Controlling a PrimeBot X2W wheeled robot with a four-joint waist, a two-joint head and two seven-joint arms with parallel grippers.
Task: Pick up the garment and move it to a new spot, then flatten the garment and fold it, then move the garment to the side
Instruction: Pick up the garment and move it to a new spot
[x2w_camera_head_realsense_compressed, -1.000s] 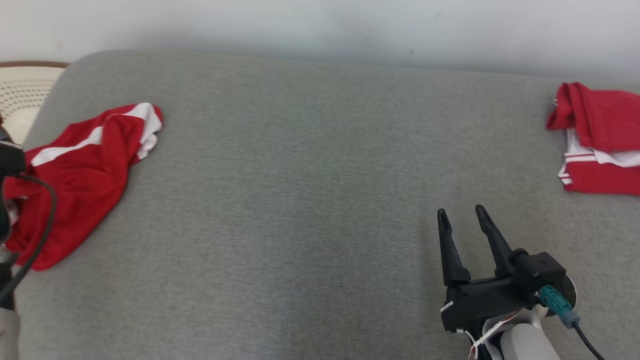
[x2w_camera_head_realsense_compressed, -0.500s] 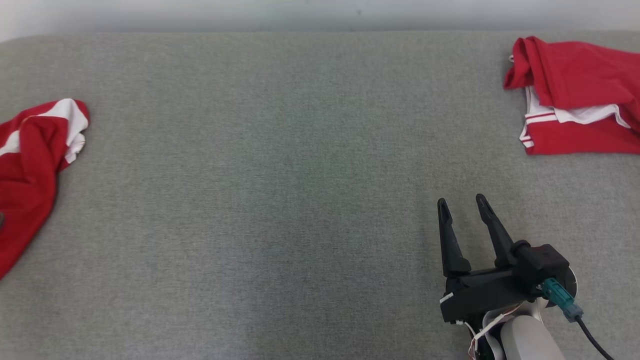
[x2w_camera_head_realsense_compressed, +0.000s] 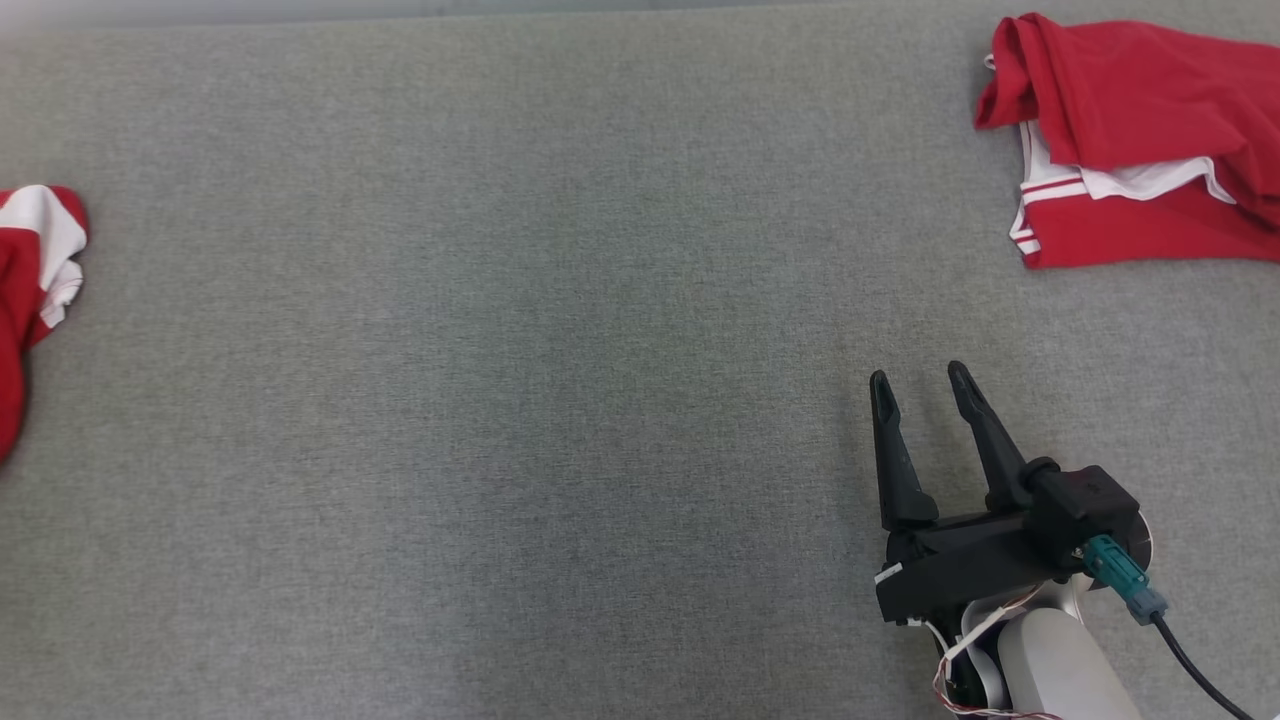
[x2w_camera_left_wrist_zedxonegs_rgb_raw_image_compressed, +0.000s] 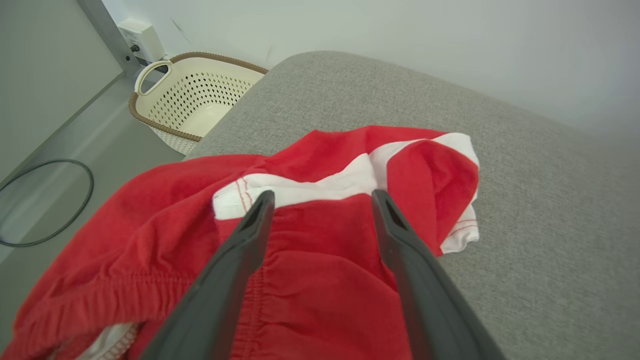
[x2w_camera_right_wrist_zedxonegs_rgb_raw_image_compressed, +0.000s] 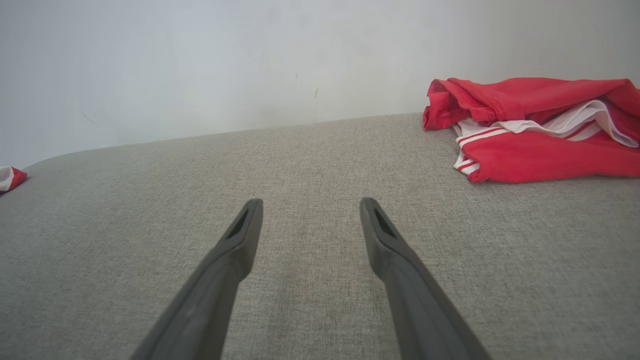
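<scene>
Garment (x2w_camera_left_wrist_zedxonegs_rgb_raw_image_compressed: 325, 240): crumpled red-and-white cloth with an elastic waistband, at 9 o'clock in my head view (x2w_camera_head_realsense_compressed: 30, 260), at the edge of the grey cushion (x2w_camera_head_realsense_compressed: 560, 380).
Left gripper (x2w_camera_left_wrist_zedxonegs_rgb_raw_image_compressed: 322, 195): fingers spread wide over the heap, nothing pinched. I can't tell whether the tips touch the cloth.
Right gripper (x2w_camera_head_realsense_compressed: 919, 373): at 5 o'clock, spread just as wide, empty, over bare cushion.
Second red piece (x2w_camera_head_realsense_compressed: 1130, 200): at 1 o'clock, roughly folded, well apart from both grippers. I take it as one already set aside.
Basket (x2w_camera_left_wrist_zedxonegs_rgb_raw_image_compressed: 200, 90): at 11 o'clock in my left wrist view, on the floor beside the cushion.
Done: nothing yet on this piece, by my read.
Remaining: grasp it, carry it toward the open middle, flatten, fold, then move it aside.
</scene>
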